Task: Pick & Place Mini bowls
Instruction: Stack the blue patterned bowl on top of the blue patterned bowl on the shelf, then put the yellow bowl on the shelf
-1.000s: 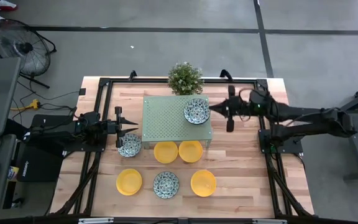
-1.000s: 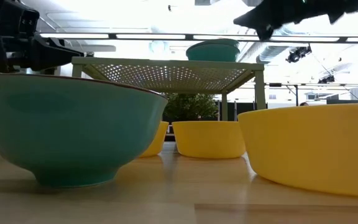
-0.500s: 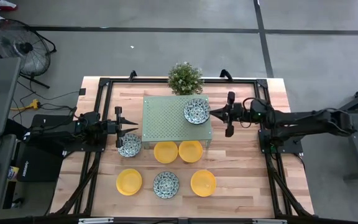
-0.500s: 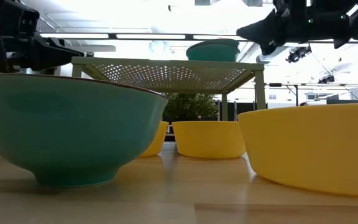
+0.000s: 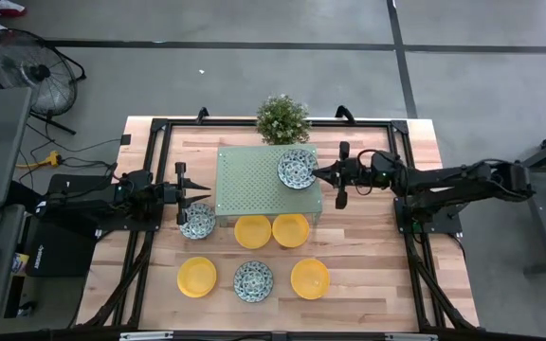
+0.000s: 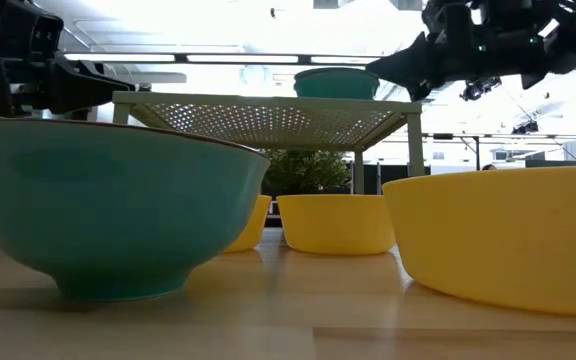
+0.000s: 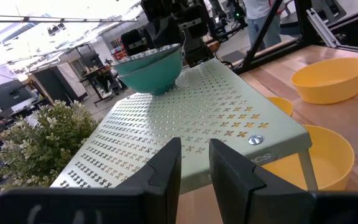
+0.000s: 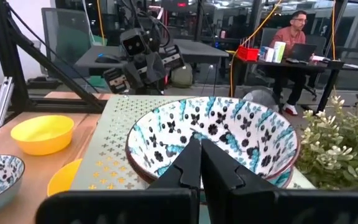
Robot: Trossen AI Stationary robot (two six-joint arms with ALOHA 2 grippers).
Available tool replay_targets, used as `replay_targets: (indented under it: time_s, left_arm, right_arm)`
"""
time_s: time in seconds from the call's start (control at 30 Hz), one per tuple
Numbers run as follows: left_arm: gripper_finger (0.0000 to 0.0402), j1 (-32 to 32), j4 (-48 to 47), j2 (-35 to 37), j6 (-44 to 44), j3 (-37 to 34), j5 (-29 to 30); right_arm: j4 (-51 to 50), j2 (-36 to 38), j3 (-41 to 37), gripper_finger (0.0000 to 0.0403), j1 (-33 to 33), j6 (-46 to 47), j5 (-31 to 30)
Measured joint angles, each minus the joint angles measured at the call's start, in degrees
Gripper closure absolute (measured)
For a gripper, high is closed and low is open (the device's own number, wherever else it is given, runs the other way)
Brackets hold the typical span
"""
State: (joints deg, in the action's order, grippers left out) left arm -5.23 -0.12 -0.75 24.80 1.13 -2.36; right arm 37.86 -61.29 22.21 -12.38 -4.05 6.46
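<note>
A green perforated platform (image 5: 254, 189) stands mid-table. One patterned mini bowl (image 5: 297, 169) sits on its right part, seemingly nested in another. My right gripper (image 5: 318, 173) is shut, level with that bowl's rim at its right side (image 6: 373, 72). Two patterned bowls (image 5: 197, 221) (image 5: 253, 280) and several yellow ones (image 5: 252, 230) (image 5: 290, 229) (image 5: 197, 276) (image 5: 310, 278) rest on the wood. My left gripper (image 5: 205, 196) hovers open at the platform's left edge, just beyond the left patterned bowl, touching nothing. My right gripper (image 8: 199, 144) meets the patterned bowl on the platform at its right-side rim (image 8: 166, 177) with shut fingertips. The fingers come level from the table's right. The bowl stays upright on the platform.
A small potted plant (image 5: 282, 118) stands behind the platform at the far edge. Two yellow bowls sit partly under the platform's near edge (image 7: 272, 155). Black frame rails (image 5: 415, 246) run along the table's sides. Bare wood lies at the right of the platform.
My right gripper has moved toward the table's left and come down to rim height of the bowl on the platform. That bowl has slid a little toward the left on the platform.
</note>
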Motion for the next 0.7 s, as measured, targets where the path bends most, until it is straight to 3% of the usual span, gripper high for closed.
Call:
replay_targets:
  time_s: [0.27,0.5,0.7]
  left_arm:
    - [0.0323,0.0,0.0,0.0,0.0,0.0,0.0]
    - [0.0323,0.0,0.0,0.0,0.0,0.0,0.0]
    - [0.0323,0.0,0.0,0.0,0.0,0.0,0.0]
  right_arm:
    - [-4.9,2.0,4.7,0.0402,0.0,1.2,1.2]
    - [-22.4,2.7,12.1,0.0403,3.0,1.6,1.8]
    - [-39.0,2.8,18.8,0.0403,9.2,1.5,-3.1]
